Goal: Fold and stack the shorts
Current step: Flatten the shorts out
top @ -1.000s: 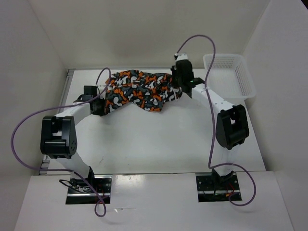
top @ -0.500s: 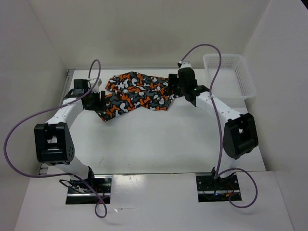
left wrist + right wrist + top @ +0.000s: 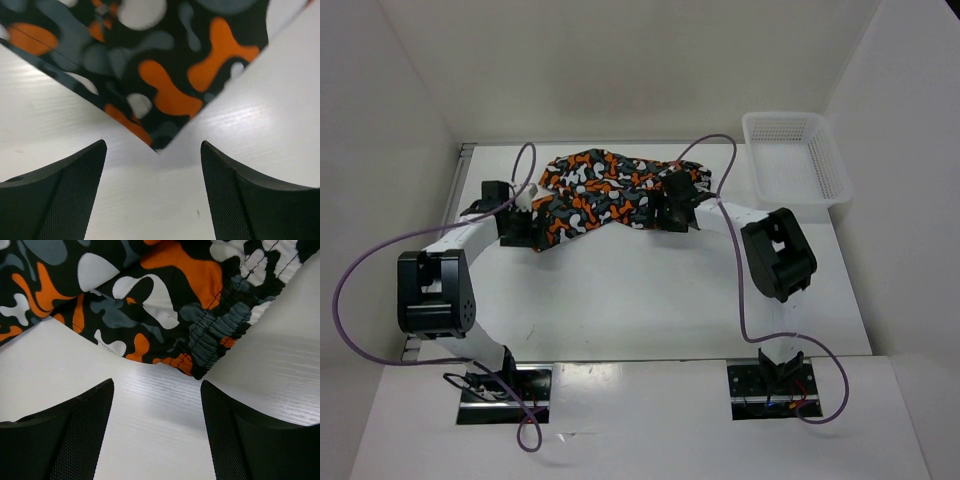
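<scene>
The shorts [image 3: 605, 190], camouflage-printed in orange, black, grey and white, lie spread flat at the back middle of the white table [image 3: 650, 290]. My left gripper [image 3: 527, 226] sits low at their left near corner, open and empty. In the left wrist view that pointed corner of the shorts [image 3: 165, 65] ends just ahead of the left gripper [image 3: 153, 152], not between the fingers. My right gripper [image 3: 660, 212] is at the shorts' right near edge. In the right wrist view the elastic waistband of the shorts [image 3: 215, 325] lies just beyond the open right gripper [image 3: 156, 390], over bare table.
A white plastic mesh basket [image 3: 830, 170] stands at the back right corner of the table. White walls close in the back and both sides. Purple cables loop from both arms over the table's left and right parts.
Both grippers have opened and let go of the shorts, which now lie flat on the table. The right one has dropped low, and both have drawn back slightly toward the near side.
</scene>
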Motion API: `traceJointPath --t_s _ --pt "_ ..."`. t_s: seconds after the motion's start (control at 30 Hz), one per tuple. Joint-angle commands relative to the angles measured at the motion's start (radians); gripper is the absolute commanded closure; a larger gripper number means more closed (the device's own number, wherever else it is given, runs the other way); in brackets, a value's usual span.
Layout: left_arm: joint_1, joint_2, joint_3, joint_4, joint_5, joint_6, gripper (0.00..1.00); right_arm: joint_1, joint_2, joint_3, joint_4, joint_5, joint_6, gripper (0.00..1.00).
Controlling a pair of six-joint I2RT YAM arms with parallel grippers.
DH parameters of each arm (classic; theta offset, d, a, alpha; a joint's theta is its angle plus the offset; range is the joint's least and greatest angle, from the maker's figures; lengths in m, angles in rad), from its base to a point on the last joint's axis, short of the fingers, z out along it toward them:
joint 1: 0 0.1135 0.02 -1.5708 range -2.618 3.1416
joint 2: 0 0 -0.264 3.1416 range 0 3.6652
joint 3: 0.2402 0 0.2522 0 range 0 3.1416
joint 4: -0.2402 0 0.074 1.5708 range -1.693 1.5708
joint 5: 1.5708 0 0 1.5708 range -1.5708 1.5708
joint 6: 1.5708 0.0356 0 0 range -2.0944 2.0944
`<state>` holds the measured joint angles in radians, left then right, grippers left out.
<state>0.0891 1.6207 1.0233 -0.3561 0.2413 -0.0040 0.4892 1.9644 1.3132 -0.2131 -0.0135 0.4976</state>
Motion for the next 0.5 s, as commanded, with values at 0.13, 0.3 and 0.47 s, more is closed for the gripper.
traceJointPath --t_s 0.13,0.3,0.47 --pt "-0.069 0.034 -0.075 0.11 0.024 0.004 0.17 0.037 0.047 0.058 -0.028 0.082 0.078 0.26" --pt "-0.069 0.053 -0.075 0.161 0.0 0.004 0.21 0.037 0.057 0.058 0.02 0.144 0.111 0.29" --pt "-0.089 0.062 -0.075 0.196 -0.027 0.004 0.3 0.028 0.079 0.093 -0.015 0.178 0.121 0.29"
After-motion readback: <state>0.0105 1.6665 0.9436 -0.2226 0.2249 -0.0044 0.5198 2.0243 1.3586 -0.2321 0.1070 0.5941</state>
